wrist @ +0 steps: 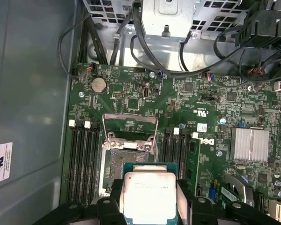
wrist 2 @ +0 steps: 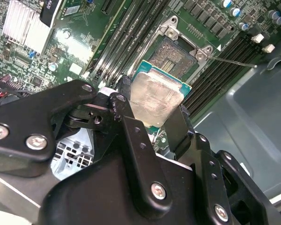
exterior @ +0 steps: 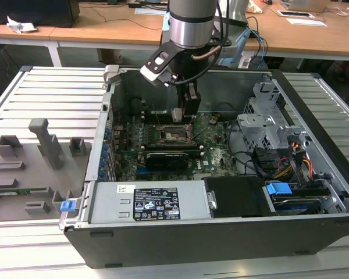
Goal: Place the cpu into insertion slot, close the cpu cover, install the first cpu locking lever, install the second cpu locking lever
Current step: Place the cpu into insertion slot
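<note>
Holding the cpu (wrist 2: pixel 157 96), claw (wrist 2: pixel 152 108) clamped on its edges | it hangs just above the bare insertion slot (wrist 2: pixel 178 54) | cpu cover (wrist: pixel 131 116) flipped up off it

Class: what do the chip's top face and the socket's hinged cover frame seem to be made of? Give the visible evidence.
The chip: top face looks like dull, matte silver metal with a smudged sheen; green circuit board rims it. The cover frame: probably thin bare steel, pale grey with bright glints.

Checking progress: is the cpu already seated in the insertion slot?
No, the gripper holds the cpu in its jaws, apart from the empty insertion slot.
</note>
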Controlling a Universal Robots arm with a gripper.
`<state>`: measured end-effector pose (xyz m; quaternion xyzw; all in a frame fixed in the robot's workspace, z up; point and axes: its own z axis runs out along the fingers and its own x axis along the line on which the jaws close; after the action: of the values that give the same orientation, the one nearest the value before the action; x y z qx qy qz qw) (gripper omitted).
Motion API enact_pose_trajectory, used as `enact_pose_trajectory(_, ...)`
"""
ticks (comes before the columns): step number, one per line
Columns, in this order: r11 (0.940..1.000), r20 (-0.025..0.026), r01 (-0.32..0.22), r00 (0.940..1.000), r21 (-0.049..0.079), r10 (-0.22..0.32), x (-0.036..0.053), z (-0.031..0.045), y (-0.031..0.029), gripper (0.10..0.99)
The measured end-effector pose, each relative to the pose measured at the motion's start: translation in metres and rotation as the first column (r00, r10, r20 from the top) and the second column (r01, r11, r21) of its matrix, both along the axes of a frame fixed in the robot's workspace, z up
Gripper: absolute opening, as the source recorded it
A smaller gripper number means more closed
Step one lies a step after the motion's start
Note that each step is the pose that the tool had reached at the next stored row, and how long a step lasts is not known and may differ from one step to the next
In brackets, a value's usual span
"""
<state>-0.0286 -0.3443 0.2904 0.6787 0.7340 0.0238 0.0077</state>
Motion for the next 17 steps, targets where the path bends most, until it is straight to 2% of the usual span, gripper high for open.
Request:
enact_pose_trajectory(5,0.9999,-0.0001,0.012,0.9999,0.000,-0.012,-0.0026,-0.0036,0.0001,0.533)
enact_pose_trajectory(7,0.9995,-0.0001,0.033,0.9995,0.000,-0.033,-0.0033,-0.0075,0.0005,0.533)
enact_pose_trajectory(17,0.9994,-0.0001,0.034,0.9994,0.000,-0.034,-0.0033,-0.0269,0.0053,0.533)
